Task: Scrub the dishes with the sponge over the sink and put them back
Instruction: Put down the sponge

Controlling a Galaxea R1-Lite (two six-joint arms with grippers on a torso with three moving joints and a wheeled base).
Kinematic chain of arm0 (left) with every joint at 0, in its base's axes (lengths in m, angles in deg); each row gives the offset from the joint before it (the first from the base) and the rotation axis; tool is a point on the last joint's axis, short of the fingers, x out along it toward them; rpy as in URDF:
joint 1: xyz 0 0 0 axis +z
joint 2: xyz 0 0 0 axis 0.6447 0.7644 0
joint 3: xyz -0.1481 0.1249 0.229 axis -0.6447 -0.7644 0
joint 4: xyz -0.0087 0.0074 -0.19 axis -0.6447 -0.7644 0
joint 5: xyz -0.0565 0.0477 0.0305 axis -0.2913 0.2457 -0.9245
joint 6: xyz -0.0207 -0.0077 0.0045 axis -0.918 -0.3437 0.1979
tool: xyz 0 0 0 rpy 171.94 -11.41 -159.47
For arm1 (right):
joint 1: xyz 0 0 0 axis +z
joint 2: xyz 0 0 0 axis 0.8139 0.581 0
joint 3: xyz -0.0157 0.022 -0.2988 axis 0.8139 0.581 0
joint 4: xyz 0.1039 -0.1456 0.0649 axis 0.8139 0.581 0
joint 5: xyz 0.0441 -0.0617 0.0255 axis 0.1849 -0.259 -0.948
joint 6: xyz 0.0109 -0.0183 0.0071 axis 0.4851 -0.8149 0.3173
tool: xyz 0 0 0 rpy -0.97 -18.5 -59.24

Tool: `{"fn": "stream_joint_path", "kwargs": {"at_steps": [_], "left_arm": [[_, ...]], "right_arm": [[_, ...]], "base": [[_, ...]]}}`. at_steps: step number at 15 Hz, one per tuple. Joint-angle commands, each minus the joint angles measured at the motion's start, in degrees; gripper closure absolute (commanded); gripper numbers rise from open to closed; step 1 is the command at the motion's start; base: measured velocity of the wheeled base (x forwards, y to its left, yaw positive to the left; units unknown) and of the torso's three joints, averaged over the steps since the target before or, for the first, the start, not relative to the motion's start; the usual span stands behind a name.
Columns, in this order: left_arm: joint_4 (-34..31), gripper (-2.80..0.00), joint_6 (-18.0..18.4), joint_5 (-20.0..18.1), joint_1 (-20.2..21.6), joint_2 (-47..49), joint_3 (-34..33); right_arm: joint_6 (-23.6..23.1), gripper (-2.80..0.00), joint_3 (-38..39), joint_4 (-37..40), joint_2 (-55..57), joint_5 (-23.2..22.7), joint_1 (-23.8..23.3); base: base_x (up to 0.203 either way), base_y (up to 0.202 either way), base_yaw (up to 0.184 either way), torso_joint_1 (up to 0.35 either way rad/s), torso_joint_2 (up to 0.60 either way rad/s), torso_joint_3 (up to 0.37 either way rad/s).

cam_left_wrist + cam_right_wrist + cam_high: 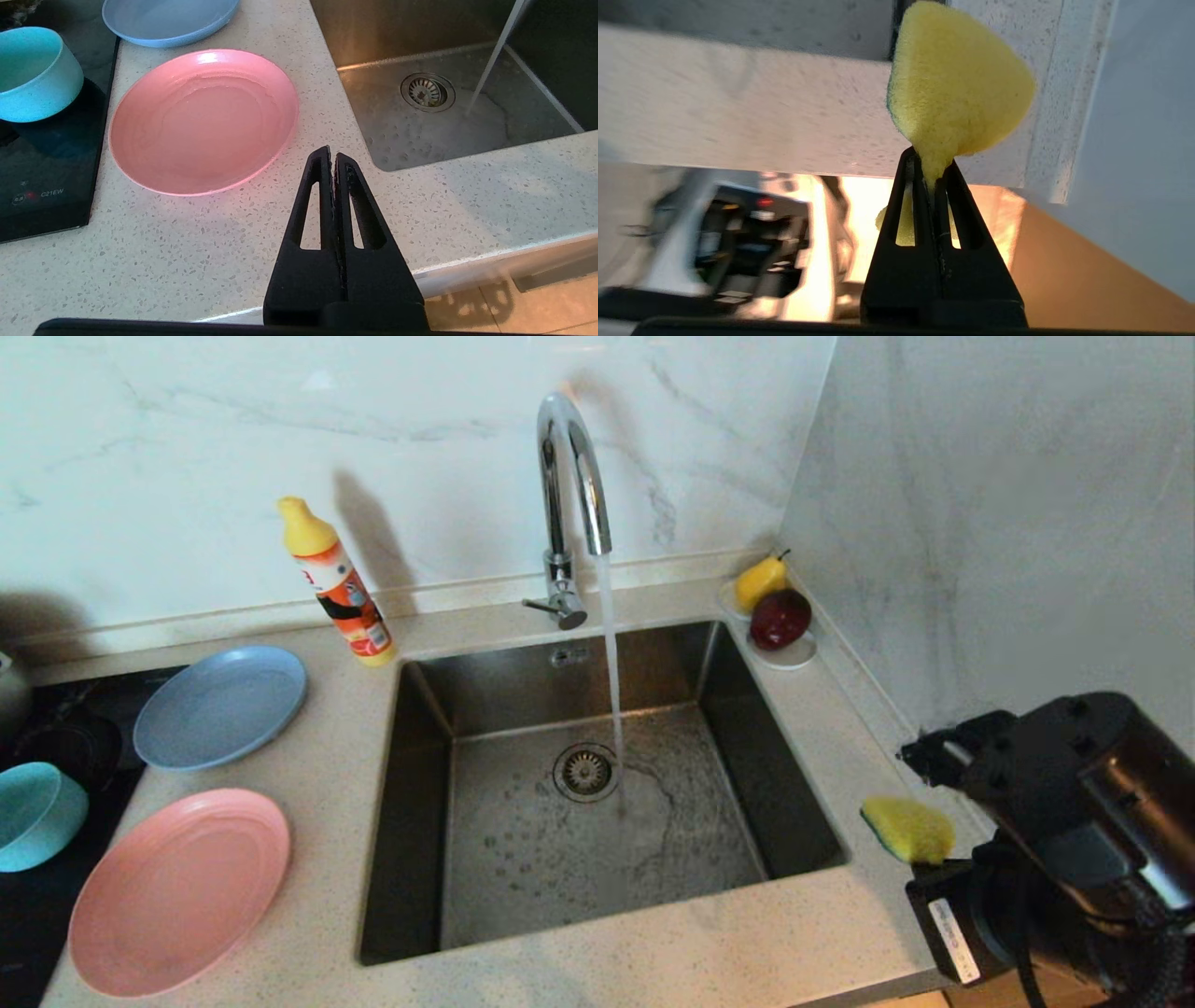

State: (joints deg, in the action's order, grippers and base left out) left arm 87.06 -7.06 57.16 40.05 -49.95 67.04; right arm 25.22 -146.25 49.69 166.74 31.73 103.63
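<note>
The right gripper is pinched tight on the sponge, its two black fingers pressed together on one squeezed edge so that the yellow body fans out beyond the tips, with a thin green layer showing along one side. In the head view the sponge appears at the right end of the counter, to the right of the sink and just in front of the black right arm, which enters from the lower right corner; the sponge does not touch the counter. The left gripper has its fingers closed together with nothing between them, and it hangs over the front of the counter between the pink plate and the sink's near corner. Water runs from the tap into the basin, landing next to the drain strainer. On the counter left of the sink lie the blue plate at the back and the pink plate in front of it, apart from each other. The teal bowl stands further left on a black cooktop. A soap bottle leans near the sink's back left corner.
</note>
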Motion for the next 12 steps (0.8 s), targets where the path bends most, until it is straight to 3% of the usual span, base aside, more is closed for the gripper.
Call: {"fn": "stream_joint_path", "kwargs": {"at_steps": [1,5,12], "left_arm": [[0.0,0.0,0.0,0.0,0.0,0.1,-1.0],[0.0,0.0,0.0,0.0,0.0,0.1,-1.1],[0.0,0.0,0.0,0.0,0.0,0.1,-1.0]], "right_arm": [[-2.9,0.0,7.7,-7.1,0.0,1.3,0.2],[-8.1,0.0,16.2,-17.7,-0.1,1.9,-3.1],[-9.5,0.0,26.4,-32.4,2.4,1.5,-6.2]], "base": [[0.0,0.0,0.0,0.0,0.0,0.0],[0.0,0.0,0.0,0.0,0.0,0.0],[0.0,0.0,0.0,0.0,0.0,0.0]]}}
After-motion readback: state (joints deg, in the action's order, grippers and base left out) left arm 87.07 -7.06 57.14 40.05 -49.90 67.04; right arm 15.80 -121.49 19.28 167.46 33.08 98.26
